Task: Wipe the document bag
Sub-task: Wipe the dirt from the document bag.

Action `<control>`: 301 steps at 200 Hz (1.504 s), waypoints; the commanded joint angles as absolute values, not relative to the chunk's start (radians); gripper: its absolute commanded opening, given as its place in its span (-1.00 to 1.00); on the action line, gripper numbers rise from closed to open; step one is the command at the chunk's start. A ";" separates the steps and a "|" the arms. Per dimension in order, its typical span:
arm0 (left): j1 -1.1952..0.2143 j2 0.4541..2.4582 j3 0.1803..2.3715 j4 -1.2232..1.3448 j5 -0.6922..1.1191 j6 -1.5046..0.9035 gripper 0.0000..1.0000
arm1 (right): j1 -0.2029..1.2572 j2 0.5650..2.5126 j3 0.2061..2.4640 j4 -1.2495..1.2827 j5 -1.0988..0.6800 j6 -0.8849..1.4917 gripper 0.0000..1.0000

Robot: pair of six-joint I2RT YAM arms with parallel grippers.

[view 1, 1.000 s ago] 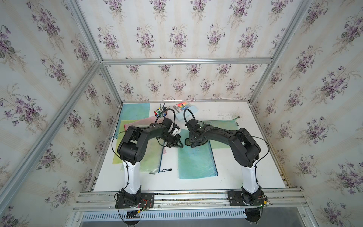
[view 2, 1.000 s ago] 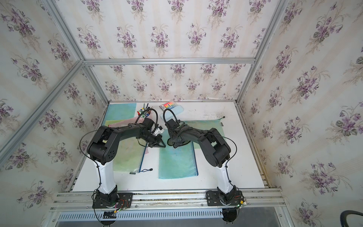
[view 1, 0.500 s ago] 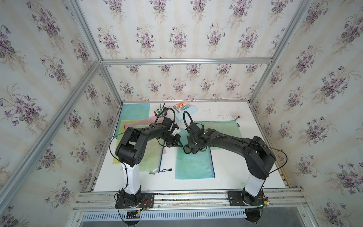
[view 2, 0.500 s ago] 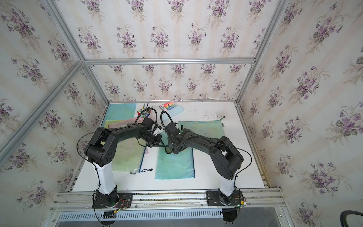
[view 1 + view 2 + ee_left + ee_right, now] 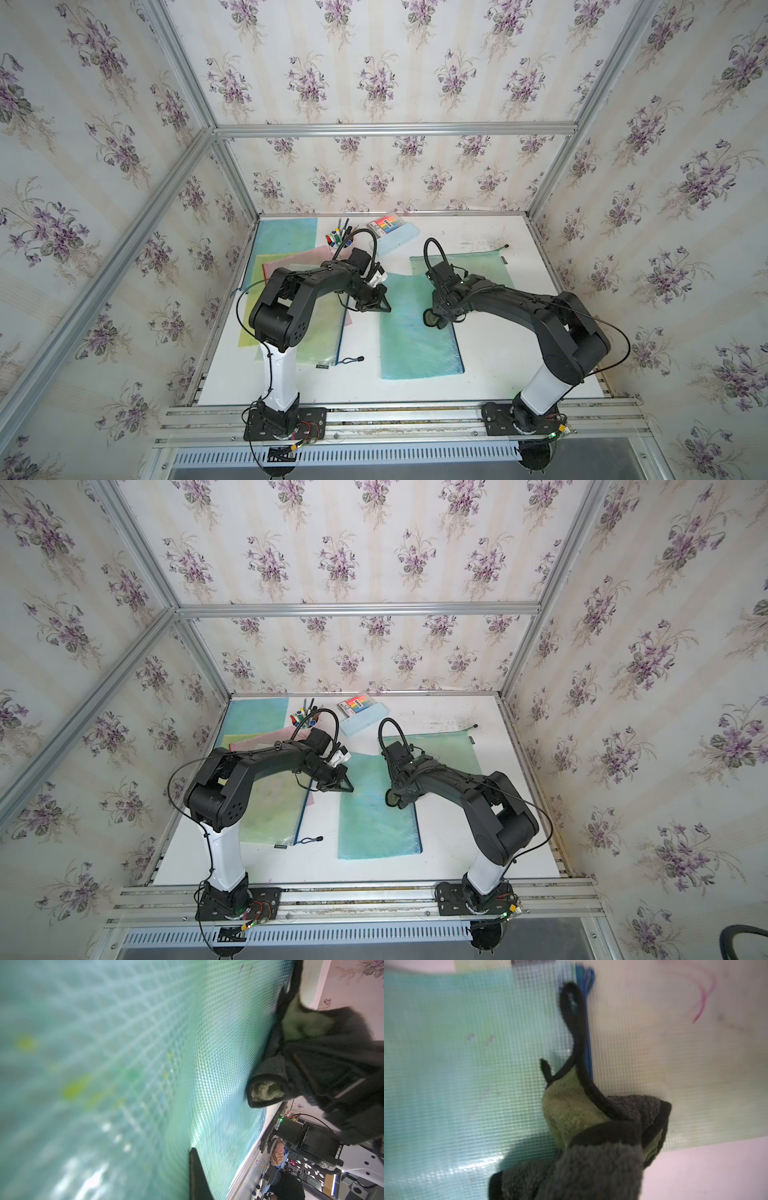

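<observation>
"Where were we?"
"Mid-wipe. Our right gripper (image 5: 437,319) was clamped on the cloth (image 5: 571,1109), pressing it onto the document bag (image 5: 415,345), which lay flat beneath it on the worktop (image 5: 498,365)."
"And the left?"
"Our left gripper (image 5: 383,306) was closed, arm bent low, seemingly pinning the bag's edge. Next, we judged, we should sweep the cloth along with steady pressure."
</observation>
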State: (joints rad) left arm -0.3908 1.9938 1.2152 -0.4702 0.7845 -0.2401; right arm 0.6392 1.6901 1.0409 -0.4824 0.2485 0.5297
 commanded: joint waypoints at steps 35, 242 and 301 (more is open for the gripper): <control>-0.390 1.986 1.165 -0.437 0.799 -0.232 -1.00 | 0.699 1.963 1.365 -0.389 0.207 0.518 -0.58; -0.380 1.984 1.062 -0.296 0.782 -0.371 -1.00 | 0.697 1.973 1.202 -0.469 0.398 0.538 -0.60; -0.370 1.964 1.032 -0.285 0.790 -0.385 -1.00 | 0.691 1.889 1.259 -0.535 0.468 0.523 -0.61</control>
State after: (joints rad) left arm -0.3767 1.9667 1.0389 -0.2142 0.8406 -0.3748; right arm 0.6266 1.8881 1.1828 -0.4206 0.3904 0.5262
